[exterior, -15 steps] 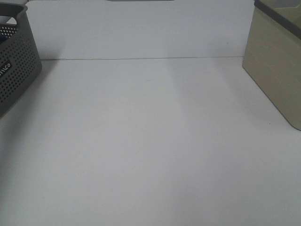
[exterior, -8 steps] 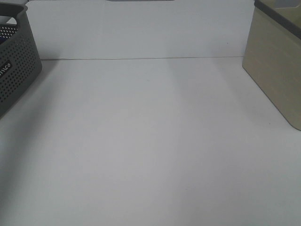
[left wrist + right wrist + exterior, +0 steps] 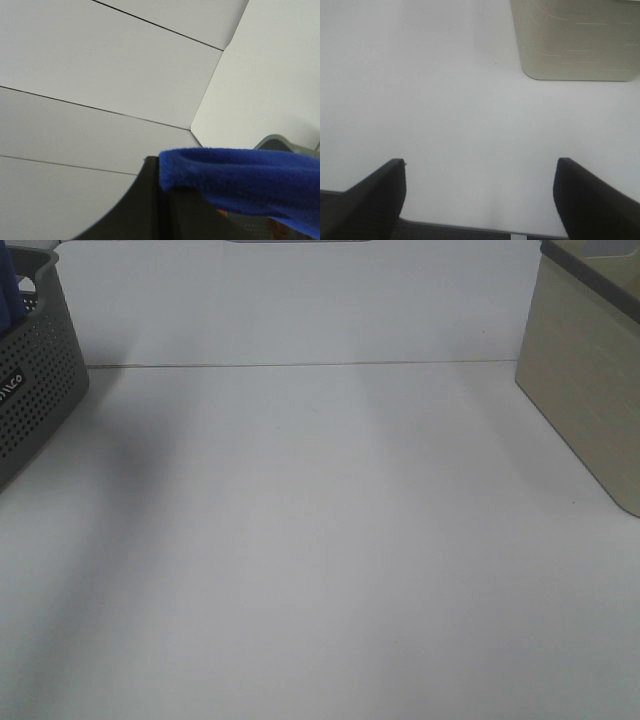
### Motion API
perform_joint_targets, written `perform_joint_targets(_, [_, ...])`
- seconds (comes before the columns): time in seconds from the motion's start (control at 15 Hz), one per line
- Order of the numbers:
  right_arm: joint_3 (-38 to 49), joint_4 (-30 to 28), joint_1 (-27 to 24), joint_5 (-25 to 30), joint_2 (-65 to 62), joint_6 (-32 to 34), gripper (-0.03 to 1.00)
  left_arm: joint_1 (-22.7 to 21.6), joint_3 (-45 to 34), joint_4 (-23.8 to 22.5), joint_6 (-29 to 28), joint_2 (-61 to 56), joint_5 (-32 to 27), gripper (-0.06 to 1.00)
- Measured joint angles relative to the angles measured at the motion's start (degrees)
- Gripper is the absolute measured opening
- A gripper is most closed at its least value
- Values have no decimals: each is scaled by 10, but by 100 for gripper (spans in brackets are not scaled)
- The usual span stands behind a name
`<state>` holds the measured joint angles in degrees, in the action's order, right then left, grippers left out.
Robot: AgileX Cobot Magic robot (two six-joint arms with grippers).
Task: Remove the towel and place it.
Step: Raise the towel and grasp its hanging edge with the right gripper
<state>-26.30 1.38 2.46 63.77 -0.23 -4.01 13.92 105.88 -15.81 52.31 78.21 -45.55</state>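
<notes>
Lift-out step: left tool (image 3: pixel 159 201) is clamped on the blue towel (image 3: pixel 240 175), held up at the grey basket (image 3: pixel 35 390) far left, right tool (image 3: pixel 480 162) wide open, empty; next, I reckon, swing it clear over bare table (image 3: pixel 320 540).

The basket (image 3: pixel 35 380) stands at the far left of the table (image 3: pixel 320 540) and the bin (image 3: pixel 585 370) at its far right, well apart, with open tabletop between them and a wall (image 3: pixel 300 300) behind. The towel (image 3: pixel 8 285) rises over the basket's inside, seemingly above its rim, though only a sliver shows. The right gripper (image 3: pixel 480 200) hangs over the table, the bin ahead of it.
</notes>
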Motion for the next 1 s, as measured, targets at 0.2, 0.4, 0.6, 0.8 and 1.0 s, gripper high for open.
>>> perform_joint_targets(0.2, [0, 0, 0, 0, 0, 0, 79, 50, 0, -11, -22, 22, -18, 0])
perform_joint_targets(0.4, [0, 15, 0, -1, 1, -2, 79, 92, 0, -22, -26, 60, -46, 0])
perform_joint_targets(0.6, [-10, 160, 0, -97, 87, -113, 79, 126, 0, -24, -39, 92, -57, 0])
perform_joint_targets(0.8, [-10, 337, 0, -189, 203, -280, 79, 151, 0, -24, -41, 115, -53, 0])
perform_joint_targets(1.0, [-11, 547, 0, -229, 349, -561, 79, 176, 0, -25, -77, 141, -30, 0])
